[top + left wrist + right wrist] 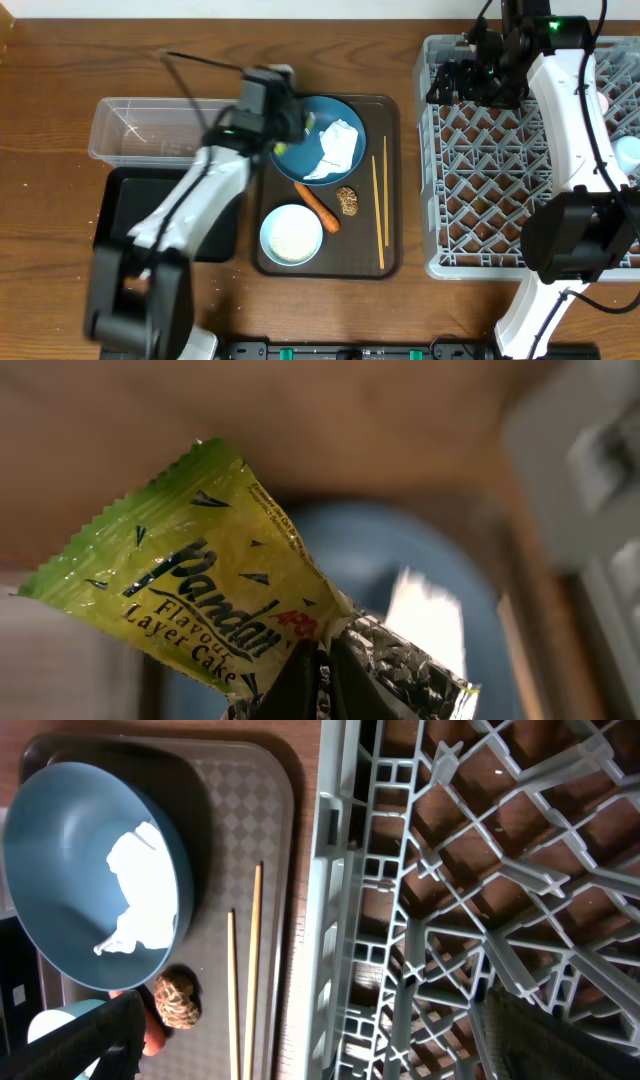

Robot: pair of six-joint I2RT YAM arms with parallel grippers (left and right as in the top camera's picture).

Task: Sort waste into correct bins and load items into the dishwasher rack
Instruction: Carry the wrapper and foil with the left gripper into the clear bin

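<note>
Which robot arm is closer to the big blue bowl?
Left. The left arm's fingers hang over the left edge of the blue bowl, pinching a green wrapper. The right arm's fingers are open above the far corner of the grey rack, off to the bowl's right.

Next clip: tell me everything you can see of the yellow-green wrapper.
The small yellow-green wrapper is a glossy plastic snack packet with a saw-tooth edge, printed in dark letters "Pandan Flavour Layer Cake". One end is crumpled and shows a silver foil lining. It looks flat, probably empty. The left gripper is shut on that crumpled end, holding it tilted in the air above the dark-blue bowl. Nothing else visibly touches it.
</note>
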